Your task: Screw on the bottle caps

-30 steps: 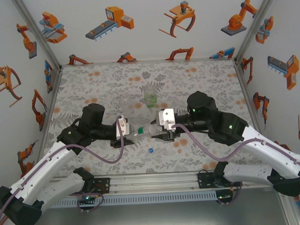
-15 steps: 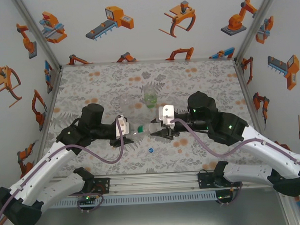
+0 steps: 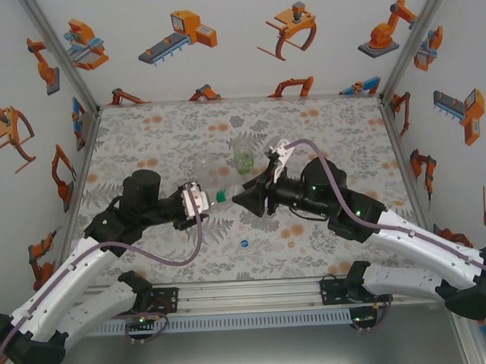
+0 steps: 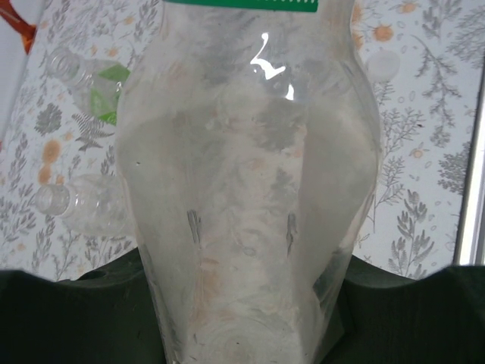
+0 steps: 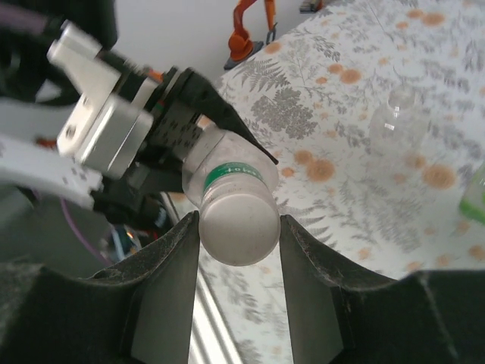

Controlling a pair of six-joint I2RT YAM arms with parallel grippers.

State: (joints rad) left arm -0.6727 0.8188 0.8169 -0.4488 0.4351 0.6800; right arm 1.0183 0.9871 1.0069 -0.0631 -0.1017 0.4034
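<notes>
Top view: my L gripper [image 3: 194, 203] is clenched on the bottle [image 3: 208, 198], held off the table and tilted, cap end up. Its long axis goes L to R, and the neck w/ the cap [image 3: 221, 197] points straight at my R gripper [image 3: 237, 198], the nearer one to the cap. L wrist view: the bottle body stands across the gripper axis, w/ a green band [image 4: 241, 4] at the top of the view. R wrist view: the cap faces me end-on, centred betw. my fingers [image 5: 170, 277], which touch both its sides, so R is grasping the cap. I judge the twist needs both axes in one line.
</notes>
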